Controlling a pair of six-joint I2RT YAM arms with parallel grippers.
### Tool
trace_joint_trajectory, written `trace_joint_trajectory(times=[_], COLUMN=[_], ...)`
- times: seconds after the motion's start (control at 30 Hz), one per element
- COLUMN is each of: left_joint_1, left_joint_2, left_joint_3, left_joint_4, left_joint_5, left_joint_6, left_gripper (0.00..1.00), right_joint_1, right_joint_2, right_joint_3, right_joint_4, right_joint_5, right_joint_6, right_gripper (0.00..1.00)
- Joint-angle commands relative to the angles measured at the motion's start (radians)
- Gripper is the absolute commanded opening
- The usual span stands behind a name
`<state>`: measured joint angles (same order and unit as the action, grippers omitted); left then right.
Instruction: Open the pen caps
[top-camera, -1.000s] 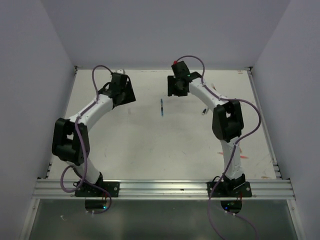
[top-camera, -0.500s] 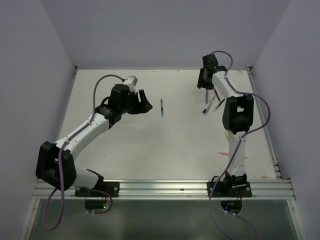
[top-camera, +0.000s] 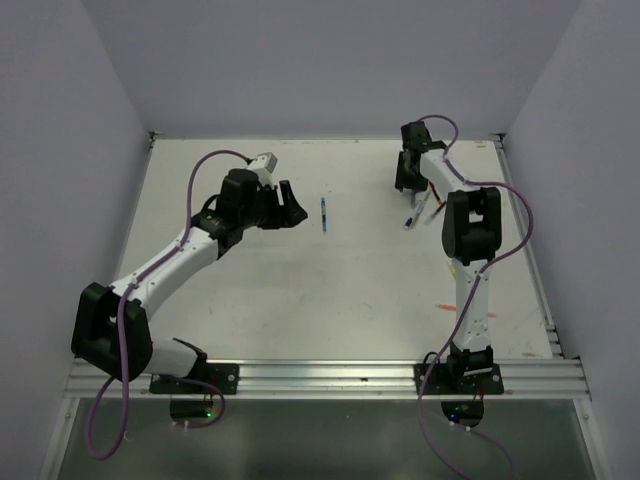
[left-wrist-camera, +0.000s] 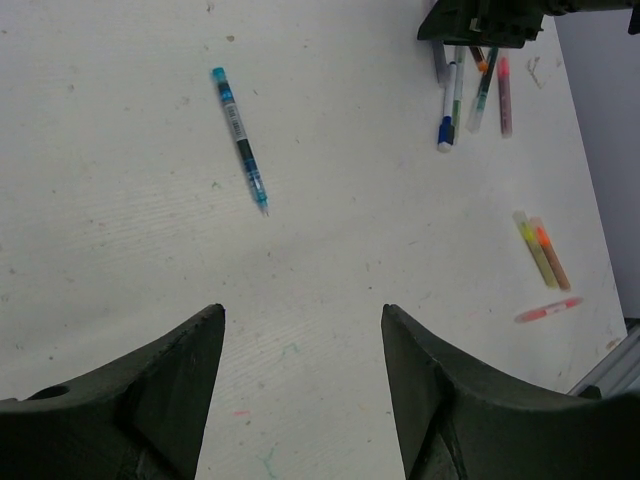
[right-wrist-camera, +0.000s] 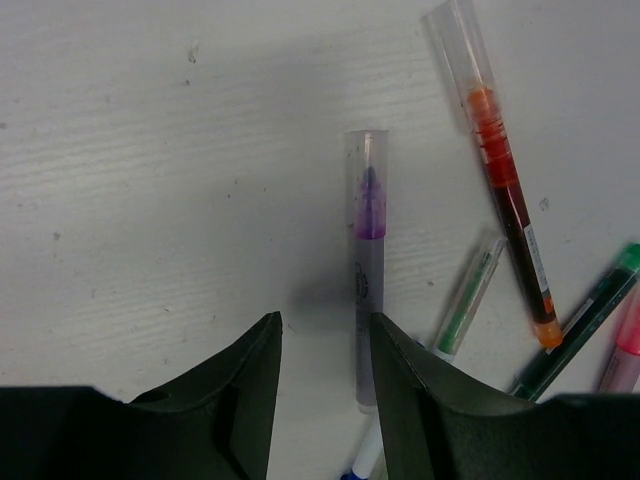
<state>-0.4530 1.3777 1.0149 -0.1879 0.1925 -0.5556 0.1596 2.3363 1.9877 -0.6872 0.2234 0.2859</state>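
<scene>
Left tool (left-wrist-camera: 300, 315): open, empty, lower centre.
Teal pen (left-wrist-camera: 240, 140): upper left on bench (left-wrist-camera: 120, 230), slanting; nib end probably down-right.
Right tool (right-wrist-camera: 323, 320): open, lower centre.
Purple pen (right-wrist-camera: 364, 320): vertical, clear cap (right-wrist-camera: 367, 160) upward, just beside one finger.
Orange pen (right-wrist-camera: 505, 190): slanted, near right.

Teal pen (left-wrist-camera: 239, 138) lies clear; far-right pens (left-wrist-camera: 449, 100) crowded.

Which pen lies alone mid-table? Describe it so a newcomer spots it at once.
On the table, look at the middle of its far half. The teal pen lies there by itself, ahead of the left gripper; all other pens sit clustered by the right gripper or near the right edge.
</scene>
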Motion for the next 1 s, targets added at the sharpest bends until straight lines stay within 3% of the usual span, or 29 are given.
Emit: trace_joint_trajectory(times=[0.0,0.33,0.6,0.7,0.83,0.97], left_joint_1=[0.000,0.000,0.000,0.000,0.002,0.002], left_joint_2=[-0.006,-0.012,-0.005,-0.005,0.000,0.004], left_joint_3=[-0.016,-0.024,-0.032,-0.026,0.002,0.028], left_joint_4=[0.041,0.039,0.042,0.050,0.042,0.050], left_joint_5=[0.028,0.025,0.030,0.039,0.042,0.061], left_joint_6=[0.019,0.022,0.016,0.011,0.005,-0.027], left_gripper=[0.68,0.68,0.67,0.65,0.64,0.63], right_joint_1=[-0.011,-0.019,-0.015,-0.006,0.056,0.112], right_joint_2=[-0.043,-0.017,-0.009,-0.035,-0.133,-0.317], right_joint_3=[-0.020,-0.059,-0.076,-0.053,-0.053,-0.255], right_joint_4=[0.008,0.025,0.083,0.100,0.091,0.191], right_joint_5=[0.044,0.021,-0.031,-0.151,-0.219,-0.393], right_joint_6=[-0.031,-0.034,-0.039,-0.040,-0.034,0.041], right_gripper=[0.45,0.40,0.08,0.00,0.00,0.00])
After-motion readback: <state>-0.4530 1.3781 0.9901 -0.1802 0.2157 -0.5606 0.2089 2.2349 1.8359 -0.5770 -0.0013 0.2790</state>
